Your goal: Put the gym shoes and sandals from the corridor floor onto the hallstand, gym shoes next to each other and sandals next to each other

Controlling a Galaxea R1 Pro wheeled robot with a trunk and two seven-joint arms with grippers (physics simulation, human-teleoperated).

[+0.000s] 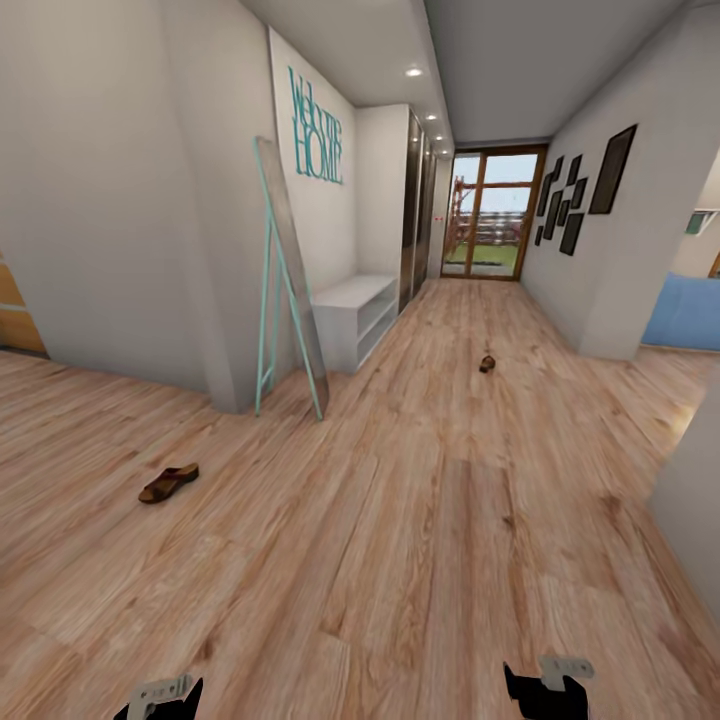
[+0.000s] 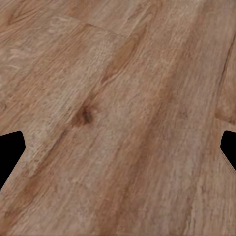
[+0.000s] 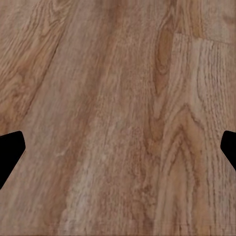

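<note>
Both tools spread wide, empty: left tool (image 2: 118,147), right tool (image 3: 118,147), hanging over bare corridor floor (image 1: 420,520). Nearest sandal (image 1: 168,484) ahead-left of left tool, well apart; second sandal (image 1: 487,364) far ahead of right. Probably light, flat, floppy; best pinched across strap and footbed. Hallstand (image 1: 350,300) far ahead-left.

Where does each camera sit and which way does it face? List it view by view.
Head view: on the head, facing down the corridor floor toward hallstand and near sandal; left gripper, right gripper at bottom edge.
Left wrist view: looks down at planks between open fingertips.
Right wrist view: same, fingertips.
Shared: wood flooring.
</note>
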